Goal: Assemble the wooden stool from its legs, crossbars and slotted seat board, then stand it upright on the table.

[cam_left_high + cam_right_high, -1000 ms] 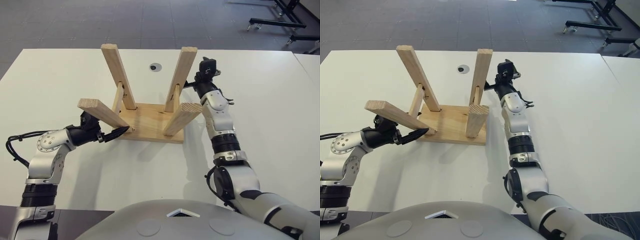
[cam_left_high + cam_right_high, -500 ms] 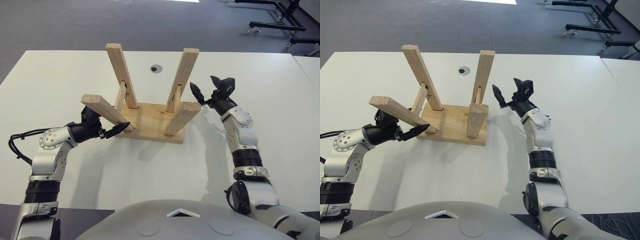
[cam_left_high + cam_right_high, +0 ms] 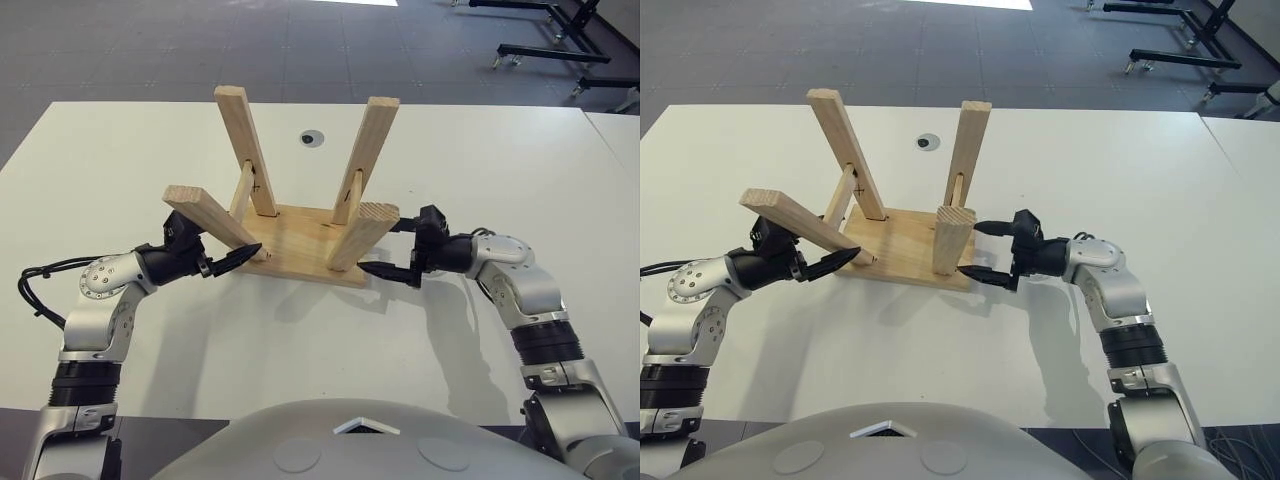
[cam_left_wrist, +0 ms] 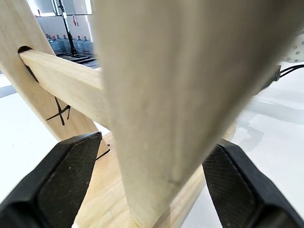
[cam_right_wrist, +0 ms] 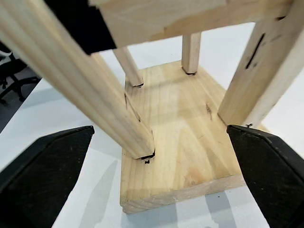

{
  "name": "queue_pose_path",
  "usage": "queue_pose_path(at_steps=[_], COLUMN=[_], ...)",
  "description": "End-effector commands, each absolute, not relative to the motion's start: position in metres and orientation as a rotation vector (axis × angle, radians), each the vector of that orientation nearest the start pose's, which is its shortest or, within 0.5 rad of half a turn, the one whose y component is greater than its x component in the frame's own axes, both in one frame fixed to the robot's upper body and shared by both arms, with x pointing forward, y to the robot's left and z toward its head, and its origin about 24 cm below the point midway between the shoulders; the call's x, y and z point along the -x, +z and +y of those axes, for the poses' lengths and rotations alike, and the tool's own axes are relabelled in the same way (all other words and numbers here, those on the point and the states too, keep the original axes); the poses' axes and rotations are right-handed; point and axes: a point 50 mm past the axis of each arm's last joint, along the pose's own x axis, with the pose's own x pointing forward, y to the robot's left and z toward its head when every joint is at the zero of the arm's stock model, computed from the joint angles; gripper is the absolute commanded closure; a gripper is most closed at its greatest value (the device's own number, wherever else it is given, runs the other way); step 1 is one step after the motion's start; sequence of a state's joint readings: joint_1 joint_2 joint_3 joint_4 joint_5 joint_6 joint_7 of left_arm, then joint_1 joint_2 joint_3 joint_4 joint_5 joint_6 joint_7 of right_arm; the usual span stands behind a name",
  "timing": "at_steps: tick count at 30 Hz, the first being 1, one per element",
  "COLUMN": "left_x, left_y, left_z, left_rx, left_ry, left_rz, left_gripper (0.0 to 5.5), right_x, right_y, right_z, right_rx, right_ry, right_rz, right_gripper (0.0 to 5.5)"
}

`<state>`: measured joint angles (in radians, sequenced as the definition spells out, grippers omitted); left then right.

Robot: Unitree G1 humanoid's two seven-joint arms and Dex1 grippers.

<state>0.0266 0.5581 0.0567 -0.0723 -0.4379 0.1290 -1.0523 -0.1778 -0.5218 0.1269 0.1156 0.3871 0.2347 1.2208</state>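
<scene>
Where the left gripper (image 3: pixel 238 255) sits: at the foot of the near-left leg (image 3: pixel 205 215), fingers spread to either side of it, not clamped.
Stool (image 3: pixel 902 240): upside down on the white table (image 3: pixel 520 150) — seat board (image 3: pixel 295 245) flat, four legs pointing up, crossbars (image 4: pixel 66 80) fitted between them.
Right gripper (image 3: pixel 392 248): just beside the seat board's right edge, by the near-right leg (image 3: pixel 362 235) — fingers wide apart, holding nothing.
</scene>
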Motion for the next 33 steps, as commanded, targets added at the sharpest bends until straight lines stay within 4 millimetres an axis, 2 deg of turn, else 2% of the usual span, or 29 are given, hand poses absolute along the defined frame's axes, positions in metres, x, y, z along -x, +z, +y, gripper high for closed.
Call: queue_pose_path(at_steps=[1,4,12,16,19,33], left_x=[-0.225,-0.222,-0.222,-0.226,-0.228,-0.233], left_y=[0.076,0.073,0.063,0.061,0.060,0.060], left_z=[0.207,0.206,0.208,0.208,0.208,0.203], left_rx=[-0.073,-0.066,-0.091,-0.120,-0.129,-0.124], left_ry=[-1.073,-1.102,-1.141,-1.140,-1.142,-1.158], left_rz=[0.143,0.179,0.269,0.280,0.286,0.248], left_gripper=[1.86,1.86,3.07,3.71,3.94,4.12], right_x=[-0.248,-0.244,-0.243,-0.243,-0.240,-0.238], right_y=[0.048,0.051,0.055,0.056,0.057,0.056], right_z=[-0.176,-0.181,-0.180,-0.178,-0.177,-0.182], right_rx=[0.059,0.072,0.085,0.087,0.081,0.096], right_ry=[1.324,1.343,1.375,1.396,1.413,1.382], right_rz=[0.303,0.287,0.270,0.255,0.243,0.227], right_gripper=[0.33,0.33,0.30,1.01,1.51,3.96])
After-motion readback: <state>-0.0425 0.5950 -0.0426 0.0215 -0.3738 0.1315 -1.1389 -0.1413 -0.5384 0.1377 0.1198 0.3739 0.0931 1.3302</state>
